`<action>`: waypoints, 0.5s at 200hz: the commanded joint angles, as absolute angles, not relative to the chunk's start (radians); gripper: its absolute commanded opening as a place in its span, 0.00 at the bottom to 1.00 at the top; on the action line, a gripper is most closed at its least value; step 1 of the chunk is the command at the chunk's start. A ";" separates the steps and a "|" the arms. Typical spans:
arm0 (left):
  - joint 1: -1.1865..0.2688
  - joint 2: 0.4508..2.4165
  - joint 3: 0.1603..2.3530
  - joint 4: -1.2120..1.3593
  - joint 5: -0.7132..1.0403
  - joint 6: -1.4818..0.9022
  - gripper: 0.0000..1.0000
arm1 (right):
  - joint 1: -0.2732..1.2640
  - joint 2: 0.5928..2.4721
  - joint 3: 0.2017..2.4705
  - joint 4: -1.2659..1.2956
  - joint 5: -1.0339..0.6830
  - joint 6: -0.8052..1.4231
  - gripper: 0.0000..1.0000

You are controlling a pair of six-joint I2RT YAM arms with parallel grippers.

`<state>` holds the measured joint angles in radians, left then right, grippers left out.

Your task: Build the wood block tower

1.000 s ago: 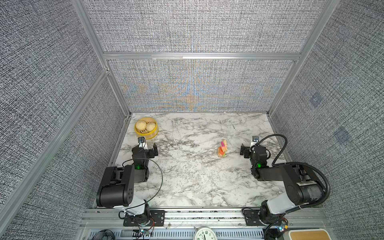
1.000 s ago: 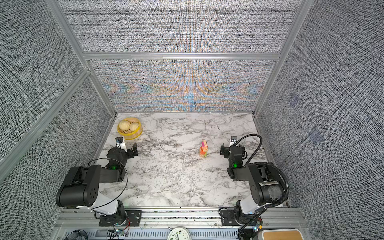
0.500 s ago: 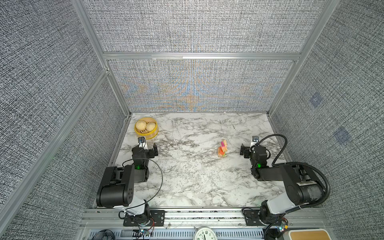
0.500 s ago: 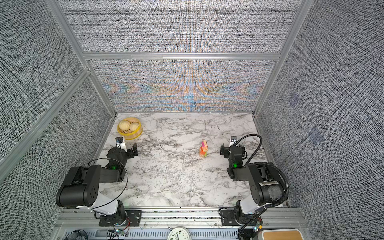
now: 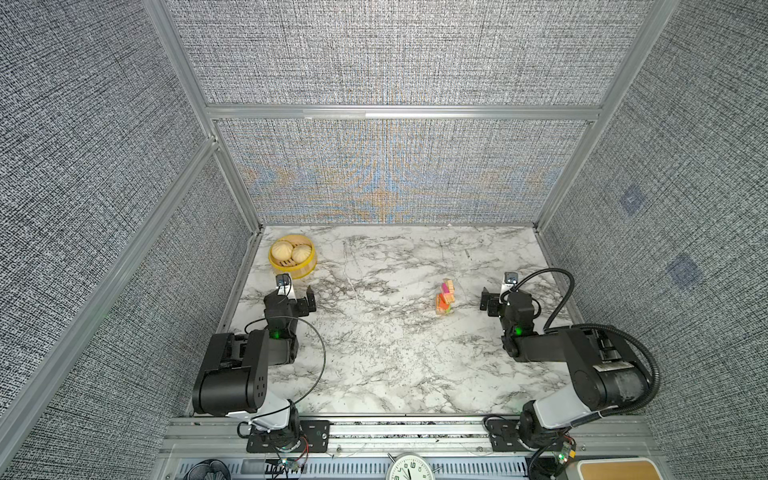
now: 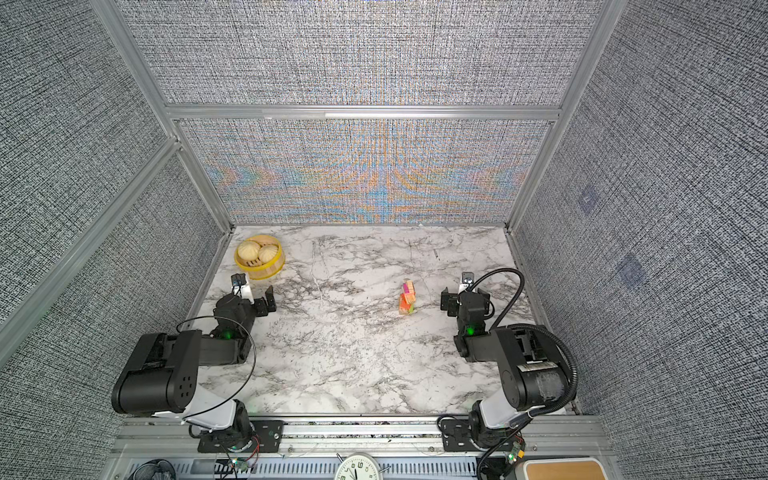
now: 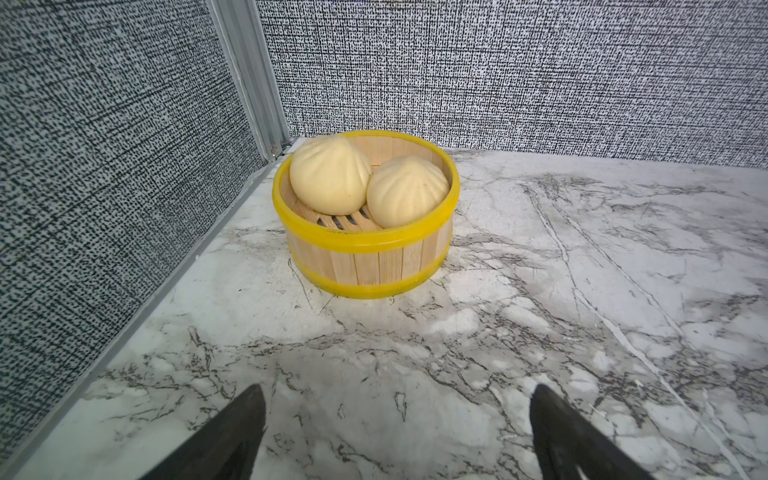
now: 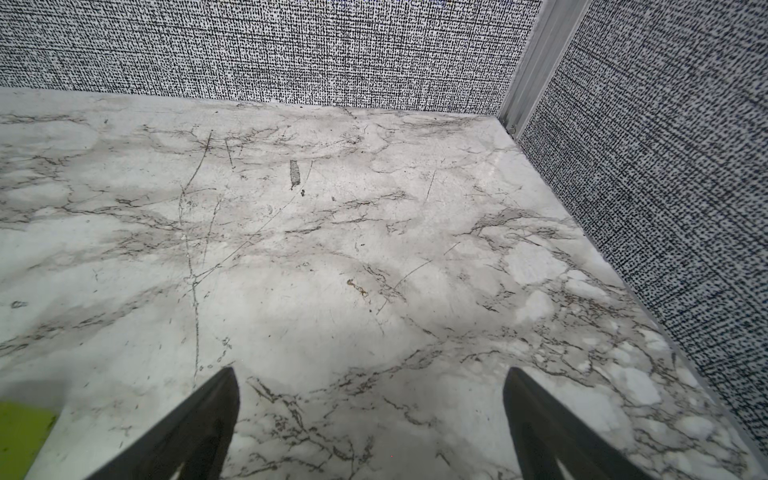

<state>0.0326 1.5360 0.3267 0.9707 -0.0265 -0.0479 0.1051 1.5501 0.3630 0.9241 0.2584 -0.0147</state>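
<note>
Left jaws: released, spread wide, gripping nothing, only bare marble bench point(image 7: 540, 291) between the two dark tips. Held low near the bench's left edge, on the black left arm point(image 5: 282, 316), folded back toward its base. Just ahead of those tips, near but not touching: a wooden steamer basket point(image 7: 365, 262) with yellow bands, upright in the back-left corner by the wall. Inside it, two pale pleated buns point(image 7: 328, 174), side by side and pressed together, with slats showing beneath.

Right jaws: likewise released and wide apart, empty, over bare bench in the right wrist view. Low near the right edge, on the right arm point(image 5: 515, 320), with a black cable looping over it. At the very edge of the right wrist view, beside one tip, a lime-green patch point(image 8: 23, 432), too cropped to name for sure.

Between the two arms, right of the middle and nearer the right jaws, yet clear of them: the tower point(image 5: 444, 298), in both top views, standing free on the bench. Small stacked wood blocks point(image 6: 407, 297): pink and tan at the top, orange-red in the middle, lime green low down; exact shapes too small to tell. Well apart from the steamer basket.

Beyond the bench's front edge, a metal rail with both arm bases, and a round white clock point(image 5: 409, 467).
</note>
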 commanded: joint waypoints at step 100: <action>0.032 1.537 0.330 0.997 -0.025 -0.035 0.99 | 0.105 1.556 0.375 0.920 0.262 -0.014 0.99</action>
<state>0.0326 1.5360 0.3267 0.9707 -0.0265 -0.0444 0.1051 1.5547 0.3683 0.9226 0.2581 -0.0147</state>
